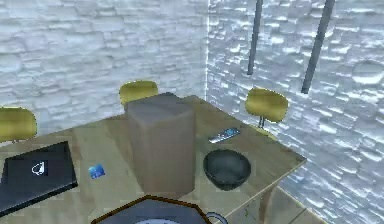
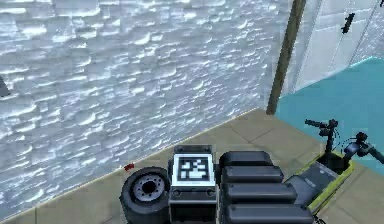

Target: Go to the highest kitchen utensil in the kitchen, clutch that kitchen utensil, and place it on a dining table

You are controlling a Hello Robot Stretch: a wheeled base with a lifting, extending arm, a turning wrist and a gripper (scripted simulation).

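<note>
A wooden dining table [image 1: 270,160] stretches across the forward view. On it stand a tall brown box [image 1: 160,140] and a black bowl [image 1: 227,167]. A slim grey handset-like thing [image 1: 224,135], a small blue item [image 1: 97,172] and a dark laptop [image 1: 40,170] lie there too. Low in the arm side view sits the arm's dark segmented bar [image 2: 250,188] with a white marked square [image 2: 193,168]. Left of the square is the dark round body of my gripper [image 2: 148,192]. Its far end is not distinct, so I cannot tell whether it holds anything.
Yellow chairs [image 1: 138,92] [image 1: 267,105] [image 1: 15,122] stand around the table against white stone walls. A dark rimmed shape [image 1: 150,212] lies at the forward view's bottom edge. The arm side view has tan floor, a stone wall [image 2: 130,80], a teal floor area [image 2: 340,100] and a yellow-edged grey object with dark handlebars.
</note>
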